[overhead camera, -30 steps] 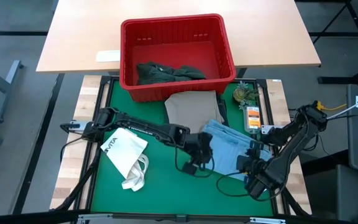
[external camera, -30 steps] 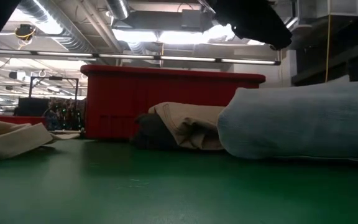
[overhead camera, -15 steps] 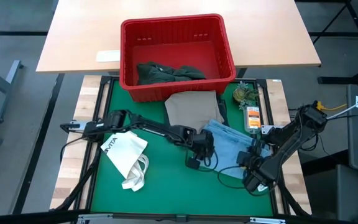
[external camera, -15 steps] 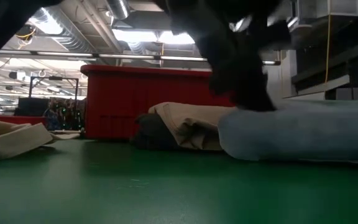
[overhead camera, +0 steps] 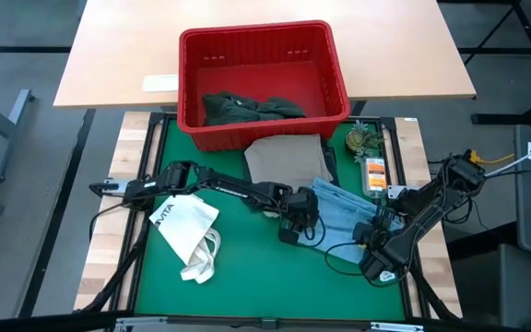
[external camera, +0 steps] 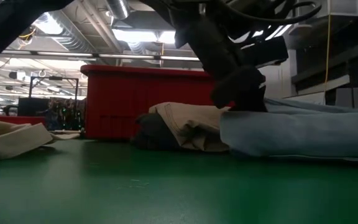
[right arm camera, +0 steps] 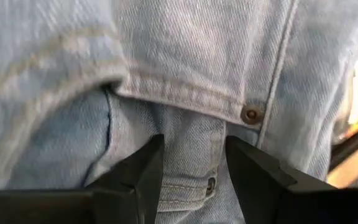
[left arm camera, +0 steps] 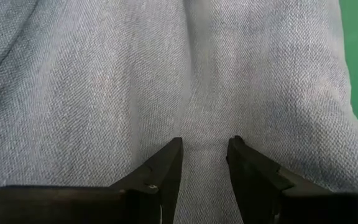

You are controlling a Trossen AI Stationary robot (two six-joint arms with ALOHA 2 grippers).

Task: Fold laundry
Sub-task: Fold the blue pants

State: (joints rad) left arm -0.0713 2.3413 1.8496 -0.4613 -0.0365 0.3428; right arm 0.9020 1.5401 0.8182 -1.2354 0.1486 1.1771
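The left gripper [left arm camera: 204, 146] is pressed down on the light blue jeans [overhead camera: 344, 214], its two dark fingers a narrow gap apart with a ridge of denim between the tips; it looks like a pinch on the cloth, though the wrist view does not show the pads biting for certain. In the low view the same gripper [external camera: 240, 99] sits on the near-left end of the blue bundle [external camera: 297, 134], touching it. The right gripper [right arm camera: 188, 162] is at the jeans' other edge, near the table's right rim, fingers set somewhat wider, with the waistband seam and a copper rivet [right arm camera: 250, 114] between them (again fabric fills the gap, so it appears clamped on the denim).

The jeans lie on the green mat [overhead camera: 247, 267] right of centre. Just behind them, touching, is the beige garment [overhead camera: 284, 159], folded flat, which butts against the red basket [overhead camera: 332, 65]; a dark green-grey piece [overhead camera: 247, 107] lies inside the basket. A white tote bag [overhead camera: 187, 226] lies on the mat's left side, well apart from the jeans, under the left arm's reach.
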